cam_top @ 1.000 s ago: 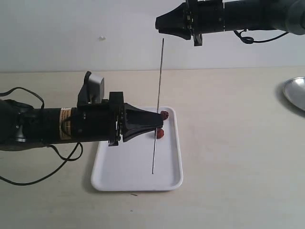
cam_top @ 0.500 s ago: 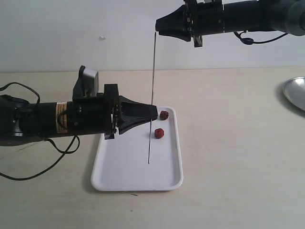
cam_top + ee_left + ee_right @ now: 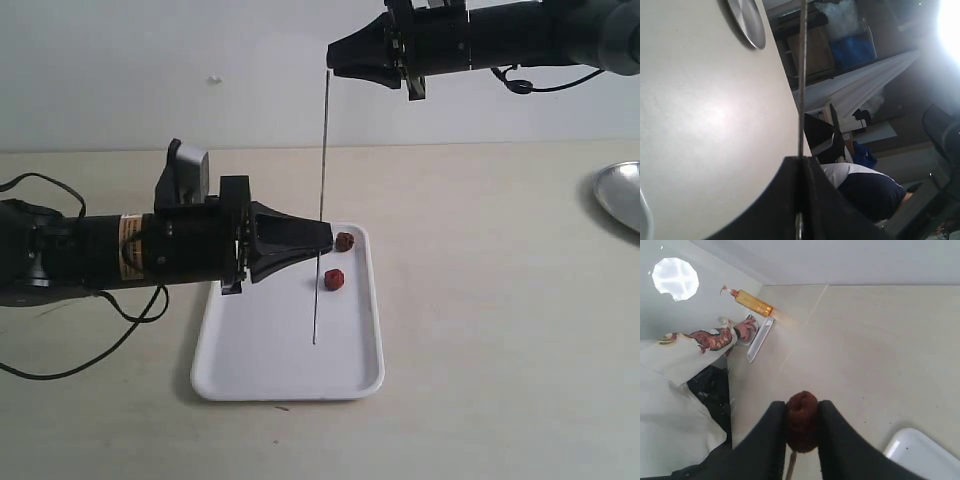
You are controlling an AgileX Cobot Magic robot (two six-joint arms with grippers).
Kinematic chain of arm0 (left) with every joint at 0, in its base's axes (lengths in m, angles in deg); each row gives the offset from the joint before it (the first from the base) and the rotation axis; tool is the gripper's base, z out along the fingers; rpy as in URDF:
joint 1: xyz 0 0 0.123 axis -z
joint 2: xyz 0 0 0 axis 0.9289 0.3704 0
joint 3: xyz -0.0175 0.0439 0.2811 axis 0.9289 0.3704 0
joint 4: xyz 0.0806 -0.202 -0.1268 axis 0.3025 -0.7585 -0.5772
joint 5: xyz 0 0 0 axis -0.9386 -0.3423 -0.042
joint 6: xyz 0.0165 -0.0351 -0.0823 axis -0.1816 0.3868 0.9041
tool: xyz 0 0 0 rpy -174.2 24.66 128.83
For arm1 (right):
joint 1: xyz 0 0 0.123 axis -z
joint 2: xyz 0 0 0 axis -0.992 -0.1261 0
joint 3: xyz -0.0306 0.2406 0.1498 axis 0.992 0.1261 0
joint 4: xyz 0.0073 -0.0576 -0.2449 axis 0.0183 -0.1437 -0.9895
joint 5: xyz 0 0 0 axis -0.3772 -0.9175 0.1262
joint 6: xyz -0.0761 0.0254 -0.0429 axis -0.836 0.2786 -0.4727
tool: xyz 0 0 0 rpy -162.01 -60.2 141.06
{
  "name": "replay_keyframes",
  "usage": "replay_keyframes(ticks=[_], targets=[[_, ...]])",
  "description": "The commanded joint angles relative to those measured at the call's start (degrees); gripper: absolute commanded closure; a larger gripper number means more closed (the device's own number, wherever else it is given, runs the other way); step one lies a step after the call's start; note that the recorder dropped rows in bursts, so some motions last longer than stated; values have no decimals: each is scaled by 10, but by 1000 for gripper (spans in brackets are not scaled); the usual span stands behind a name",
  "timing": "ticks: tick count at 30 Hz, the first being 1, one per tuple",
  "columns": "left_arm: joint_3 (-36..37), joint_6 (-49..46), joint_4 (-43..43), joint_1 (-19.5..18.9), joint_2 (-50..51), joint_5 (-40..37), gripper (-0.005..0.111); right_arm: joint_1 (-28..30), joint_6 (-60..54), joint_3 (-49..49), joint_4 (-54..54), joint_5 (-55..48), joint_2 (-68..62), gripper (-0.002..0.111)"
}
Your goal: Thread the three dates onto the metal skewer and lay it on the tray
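Observation:
My left gripper (image 3: 326,238) is shut on the metal skewer (image 3: 321,180), holding the thin rod nearly upright above the white tray (image 3: 250,370). In the left wrist view the shut jaws (image 3: 801,159) pinch the skewer (image 3: 802,75). High above, my right gripper (image 3: 332,56) is shut on a dark reddish date (image 3: 802,422), and the skewer's top end (image 3: 791,465) meets the date from below. Two reddish-brown dates (image 3: 344,241) (image 3: 334,279) lie on the tray just right of the skewer.
A round silver dish (image 3: 620,195) sits at the table's far right edge, also seen in the left wrist view (image 3: 747,20). A corner of the tray (image 3: 925,455) shows in the right wrist view. The table (image 3: 480,330) is beige.
The left gripper has drawn back left and slightly up with the skewer, away from the two dates on the tray. The skewer's top now sits under the right gripper.

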Motion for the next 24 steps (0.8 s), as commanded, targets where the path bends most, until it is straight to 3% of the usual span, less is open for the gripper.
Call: replay_keyframes(ticks=[1,24], targets=[[-3,3,-2,5,-1,10,107,2,-9,-2,12,-2,1,87],[-3,2,-16,5,-1,10,107,-2,-9,-2,19,-2,1,87]])
